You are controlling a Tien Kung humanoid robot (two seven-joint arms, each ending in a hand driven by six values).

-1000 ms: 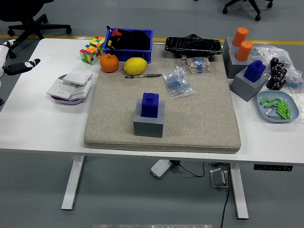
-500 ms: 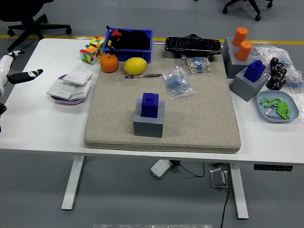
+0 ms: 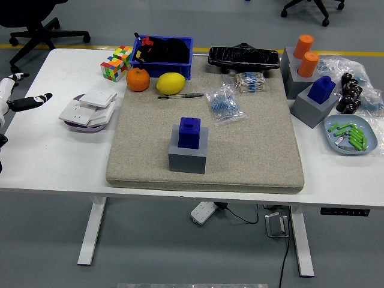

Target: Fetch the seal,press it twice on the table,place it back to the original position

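Head view: the blue seal (image 3: 189,132) sits upright in its grey block holder (image 3: 188,153), at the middle of the beige felt mat (image 3: 258,150) that covers most of the white table (image 3: 48,162). Only the tip of the left hand (image 3: 24,101) shows at the picture's left edge, well to the left of the mat; one dark finger (image 3: 35,99) points toward the mat, and the hand is open. The right hand is not in view. Judged from this layout, the fetch step has not begun. To do it well, bring the hand in above the seal, close the fingers on the narrower square knob at its top, and lift straight up so that the holder stays in place on the mat. Keep the approach clear of the stack of white flat boxes (image 3: 90,108) just left of the mat. The seal looks like hard, smooth plastic with square edges; the holder is a matte grey cube; the mat is coarse and fibrous. A second blue seal (image 3: 323,89) stands in another grey holder to the right of the mat, with two orange cylinders (image 3: 306,55) behind it.
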